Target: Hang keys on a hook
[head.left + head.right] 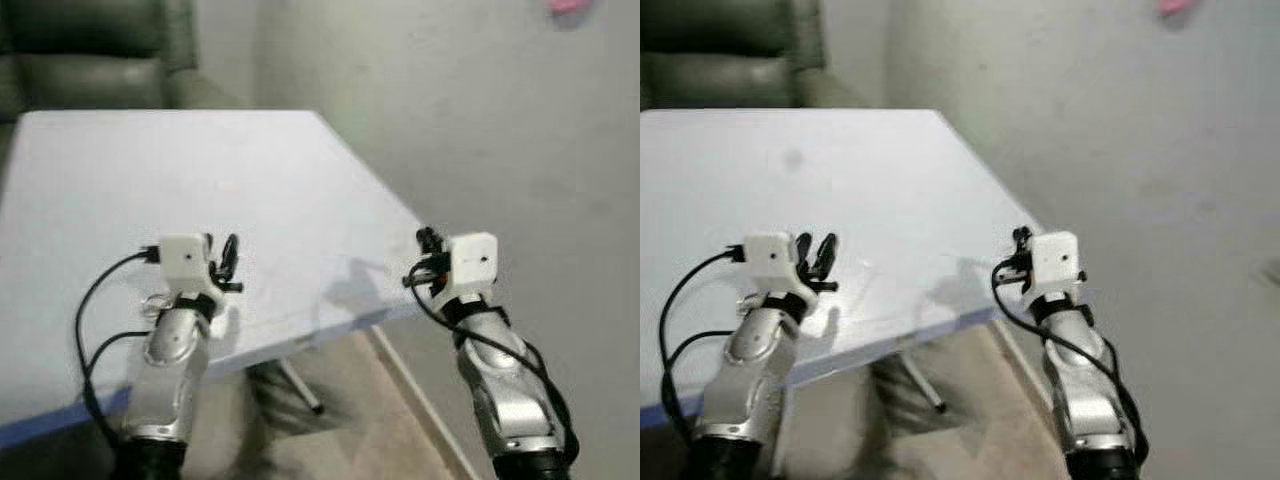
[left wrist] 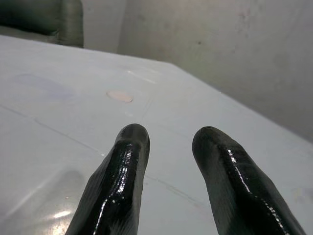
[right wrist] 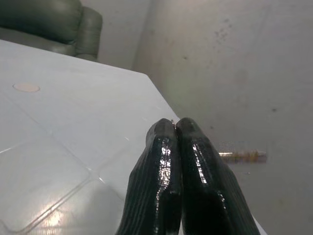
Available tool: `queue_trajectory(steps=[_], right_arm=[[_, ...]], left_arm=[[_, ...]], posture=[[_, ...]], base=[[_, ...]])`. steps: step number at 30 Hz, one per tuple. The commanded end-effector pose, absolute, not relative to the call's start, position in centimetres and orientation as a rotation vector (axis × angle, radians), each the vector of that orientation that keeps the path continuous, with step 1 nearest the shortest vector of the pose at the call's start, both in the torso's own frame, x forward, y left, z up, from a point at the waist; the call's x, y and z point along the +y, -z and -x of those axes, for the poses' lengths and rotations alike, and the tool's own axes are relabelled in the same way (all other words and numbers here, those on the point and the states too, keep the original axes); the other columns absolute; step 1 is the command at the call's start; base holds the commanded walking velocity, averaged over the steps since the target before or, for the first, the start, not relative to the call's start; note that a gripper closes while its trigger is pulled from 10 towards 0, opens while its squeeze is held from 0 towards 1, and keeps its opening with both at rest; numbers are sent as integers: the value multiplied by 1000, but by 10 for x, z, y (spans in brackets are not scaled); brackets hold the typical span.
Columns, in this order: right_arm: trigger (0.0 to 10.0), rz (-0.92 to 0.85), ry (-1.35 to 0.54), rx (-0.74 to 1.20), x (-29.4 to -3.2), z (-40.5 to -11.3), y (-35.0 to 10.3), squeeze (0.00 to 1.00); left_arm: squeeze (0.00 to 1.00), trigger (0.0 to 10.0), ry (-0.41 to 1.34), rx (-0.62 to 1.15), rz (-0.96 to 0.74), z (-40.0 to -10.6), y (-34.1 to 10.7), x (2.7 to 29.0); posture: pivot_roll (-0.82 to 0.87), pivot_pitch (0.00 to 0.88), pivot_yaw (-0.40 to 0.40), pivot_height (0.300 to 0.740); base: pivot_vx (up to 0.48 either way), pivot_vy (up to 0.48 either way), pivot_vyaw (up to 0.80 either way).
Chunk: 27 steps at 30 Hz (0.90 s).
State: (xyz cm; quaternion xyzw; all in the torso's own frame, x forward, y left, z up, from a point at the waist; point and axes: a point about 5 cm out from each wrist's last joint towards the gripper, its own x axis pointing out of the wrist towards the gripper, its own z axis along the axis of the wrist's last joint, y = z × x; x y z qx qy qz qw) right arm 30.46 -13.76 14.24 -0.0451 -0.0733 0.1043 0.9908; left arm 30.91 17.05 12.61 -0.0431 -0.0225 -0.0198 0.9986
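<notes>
My left gripper (image 1: pixel 228 255) hovers low over the near part of the white table (image 1: pixel 200 170), open, with nothing between its fingers (image 2: pixel 129 147). At the table's right edge my right gripper (image 1: pixel 428 240) is shut, its two black fingers (image 3: pixel 164 147) pressed together. A thin pale sliver shows between their tips; I cannot tell what it is. A small pink object (image 1: pixel 566 6) sticks to the grey wall at the upper right. A key sticks out to the right behind my right gripper's fingers.
A dark green armchair (image 1: pixel 90 50) stands behind the table's far edge. The grey wall (image 1: pixel 480 120) runs close along the table's right side. A metal table leg (image 1: pixel 298 385) reaches the beige floor below. A small round mark (image 2: pixel 120 96) lies on the tabletop.
</notes>
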Motion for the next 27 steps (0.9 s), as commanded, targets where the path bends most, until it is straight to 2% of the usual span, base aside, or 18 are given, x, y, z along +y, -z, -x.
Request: queue_trajectory(steps=[1, 27], right_arm=[[10000, 102, -191, -153, -145, -306, -146, 0], [10000, 80, -153, -149, -146, -304, -146, 0]], left_arm=[[0, 10000, 59, -41, 91, -311, -127, 162], [0, 10000, 62, -44, 80, -308, -129, 161]], posture=[[166, 0, -132, 740], [154, 0, -114, 740]], base=[[0, 0, -750], [0, 0, -750]])
